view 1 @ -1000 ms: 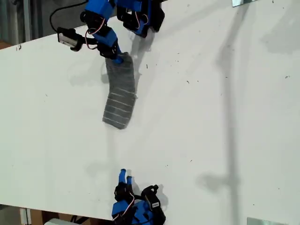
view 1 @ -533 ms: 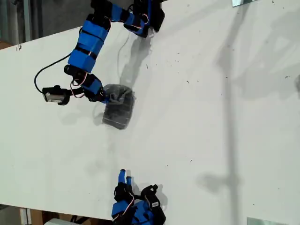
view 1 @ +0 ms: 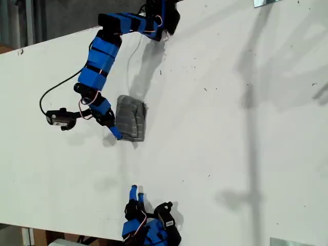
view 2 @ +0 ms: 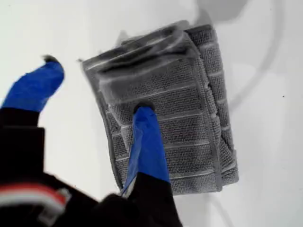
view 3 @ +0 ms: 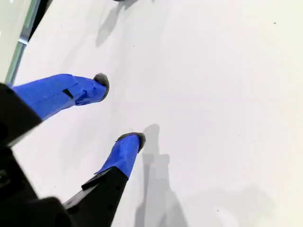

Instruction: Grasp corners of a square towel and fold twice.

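my first gripper (view 2: 94, 90) jaws spread, holding nothing; one fingertip (view 2: 144, 113) sits over the towel (view 1: 131, 118), contact unclear. towel is a grey striped folded wad, corners buried, toward the table's (view 1: 230, 128) far edge. my second gripper (view 3: 120, 111) parted, empty, at the near edge.

My first gripper (view 2: 97, 90) is reaching out on a long, bent arm from the top of the exterior view, its fingers (view 2: 147, 137) spread apart, clamping nothing. My second gripper (view 3: 120, 111) is sitting tucked at the exterior view's bottom edge, arm folded, fingers parted and empty.
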